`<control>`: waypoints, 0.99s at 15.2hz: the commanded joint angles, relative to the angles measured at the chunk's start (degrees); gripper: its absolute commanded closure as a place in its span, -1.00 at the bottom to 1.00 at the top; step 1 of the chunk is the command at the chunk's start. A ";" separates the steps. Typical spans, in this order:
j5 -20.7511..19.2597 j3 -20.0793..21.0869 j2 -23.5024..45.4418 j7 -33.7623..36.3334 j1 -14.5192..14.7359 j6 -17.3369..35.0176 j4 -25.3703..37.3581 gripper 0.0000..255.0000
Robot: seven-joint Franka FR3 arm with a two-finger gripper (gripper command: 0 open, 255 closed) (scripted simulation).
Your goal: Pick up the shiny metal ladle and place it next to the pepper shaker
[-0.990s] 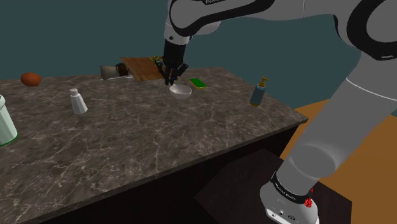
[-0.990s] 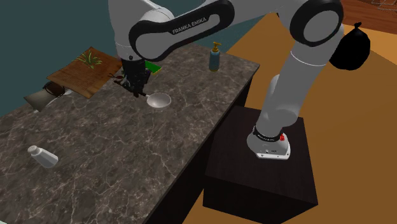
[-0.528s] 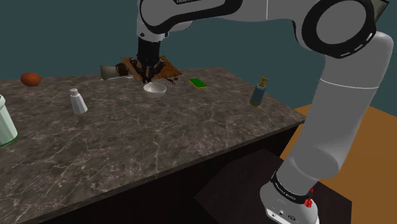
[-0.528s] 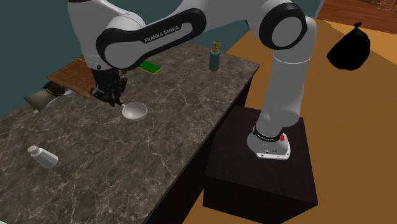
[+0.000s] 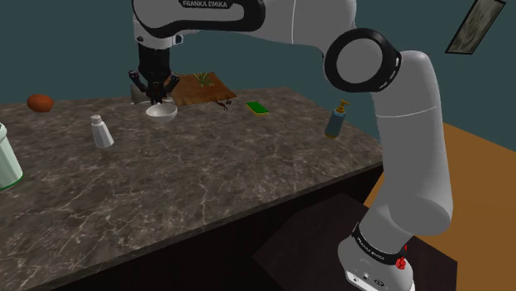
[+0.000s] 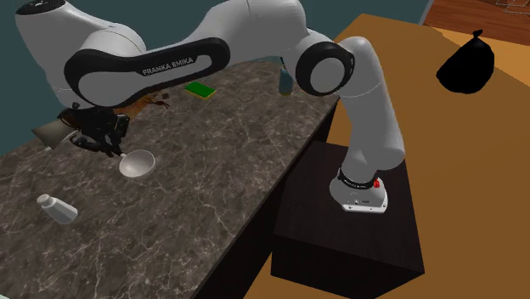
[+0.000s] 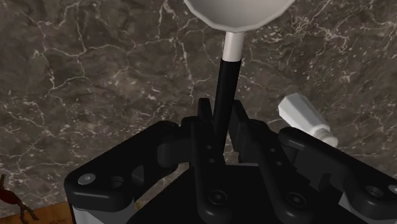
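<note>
Black gripper clasped the ladle by its handle.
Its pale bowl was over the counter, near the shaker.

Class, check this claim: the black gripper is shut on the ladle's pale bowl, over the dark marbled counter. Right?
Not quite. The wrist view shows the gripper shut on the ladle by its black handle, not its pale bowl, which juts out ahead of it. It is indeed over the dark marbled counter.
</note>
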 commanded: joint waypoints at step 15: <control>-2.11 -0.77 7.91 2.08 2.52 5.69 2.01 1.00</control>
